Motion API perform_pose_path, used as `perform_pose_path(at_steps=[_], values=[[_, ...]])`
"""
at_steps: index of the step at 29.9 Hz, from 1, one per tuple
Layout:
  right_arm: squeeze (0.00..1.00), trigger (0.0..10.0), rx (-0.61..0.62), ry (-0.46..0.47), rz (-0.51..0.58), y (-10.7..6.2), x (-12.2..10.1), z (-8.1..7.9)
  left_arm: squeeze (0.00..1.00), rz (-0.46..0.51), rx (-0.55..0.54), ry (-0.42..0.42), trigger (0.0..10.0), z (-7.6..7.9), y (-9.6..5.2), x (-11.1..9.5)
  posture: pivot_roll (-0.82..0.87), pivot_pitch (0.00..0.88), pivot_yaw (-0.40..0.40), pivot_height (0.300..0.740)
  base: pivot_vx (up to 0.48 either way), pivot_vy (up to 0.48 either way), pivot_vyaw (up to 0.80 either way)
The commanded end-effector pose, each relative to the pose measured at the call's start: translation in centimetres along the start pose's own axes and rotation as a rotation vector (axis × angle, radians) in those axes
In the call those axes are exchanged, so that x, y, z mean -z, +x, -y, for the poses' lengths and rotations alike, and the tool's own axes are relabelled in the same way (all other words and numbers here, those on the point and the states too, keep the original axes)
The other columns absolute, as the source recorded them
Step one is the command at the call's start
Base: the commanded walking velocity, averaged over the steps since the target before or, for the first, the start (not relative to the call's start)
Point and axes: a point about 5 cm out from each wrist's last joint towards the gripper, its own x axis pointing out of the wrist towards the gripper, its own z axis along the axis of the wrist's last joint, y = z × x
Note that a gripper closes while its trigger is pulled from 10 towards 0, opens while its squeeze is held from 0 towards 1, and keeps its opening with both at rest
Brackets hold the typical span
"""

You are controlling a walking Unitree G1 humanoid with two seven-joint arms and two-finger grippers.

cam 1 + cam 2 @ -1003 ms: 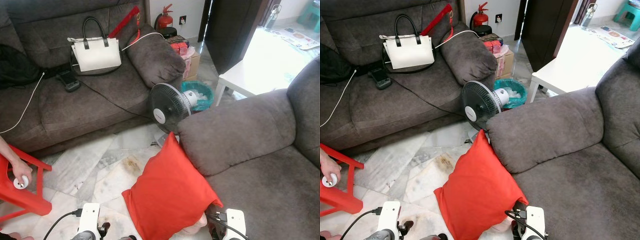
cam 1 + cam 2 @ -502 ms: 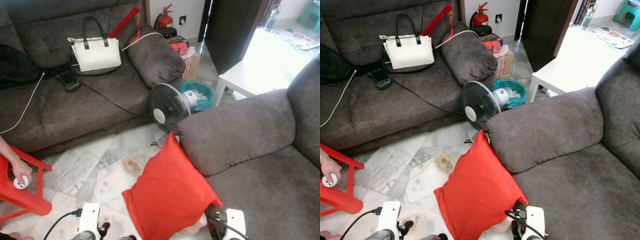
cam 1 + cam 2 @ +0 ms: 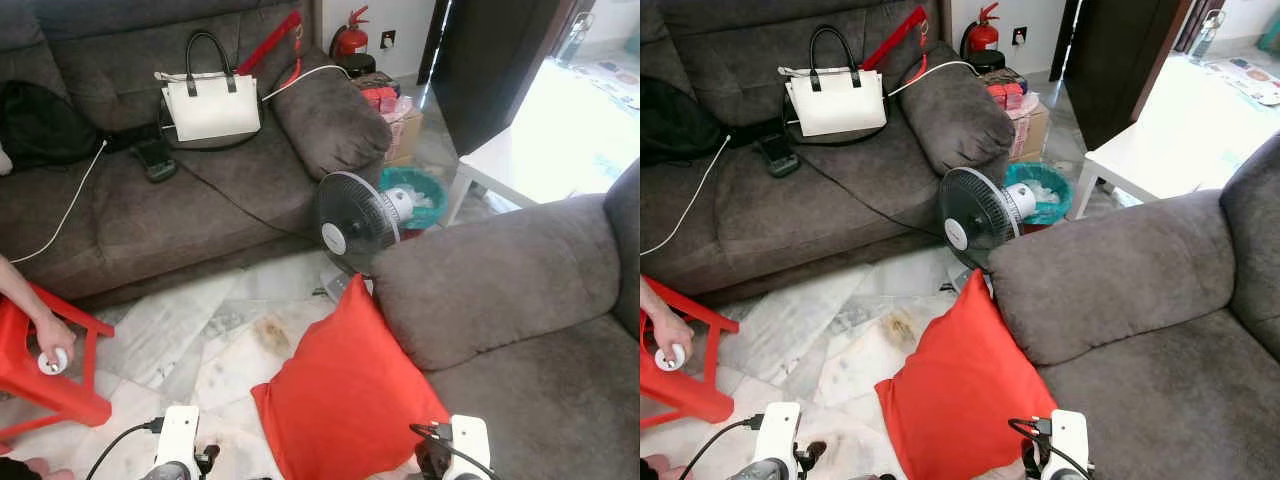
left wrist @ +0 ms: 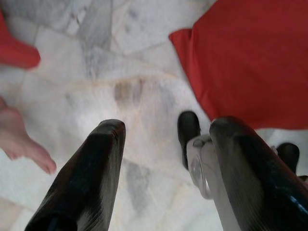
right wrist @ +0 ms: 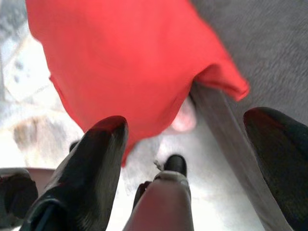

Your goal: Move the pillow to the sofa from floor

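White handbag, black fan, red stool.

Both arms low, fingers spread

Left gripper and right gripper point down — each pair of black fingers wide apart, gripping nothing.

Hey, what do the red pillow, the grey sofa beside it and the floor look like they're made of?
The red pillow looks like smooth woven cloth, matte, with soft creases and a sewn corner. The grey sofa seems to be a napped fabric, maybe microsuede or chenille: its surface shows mottled brushed shading. The floor looks like polished marble or marble-look tile, pale with grey veins, seams and a brownish stain.
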Motion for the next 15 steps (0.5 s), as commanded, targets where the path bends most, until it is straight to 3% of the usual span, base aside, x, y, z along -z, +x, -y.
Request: perform_pose_path(at_steps=[1, 7, 15], values=[[0.00, 10.0, 0.013, 0.004, -0.025, -0.26, 0.83, 0.55, 0.00, -0.022, 0.010, -0.013, 10.0, 0.31, -0.07, 0.60, 0.07, 0.090, -0.001, 0.740, 0.262, 0.000, 0.00], [0.00, 10.0, 0.014, 0.005, -0.025, -0.26, 0.83, 0.56, 0.00, -0.021, 0.010, -0.012, 10.0, 0.32, -0.07, 0.58, 0.08, 0.091, -0.002, 0.740, 0.265, 0.000, 0.00], [0.00, 10.0, 0.016, 0.008, -0.023, -0.26, 0.81, 0.57, 0.00, -0.005, 0.007, 0.013, 10.0, 0.28, -0.06, 0.38, 0.08, 0.092, -0.001, 0.740, 0.000, 0.000, 0.00]])
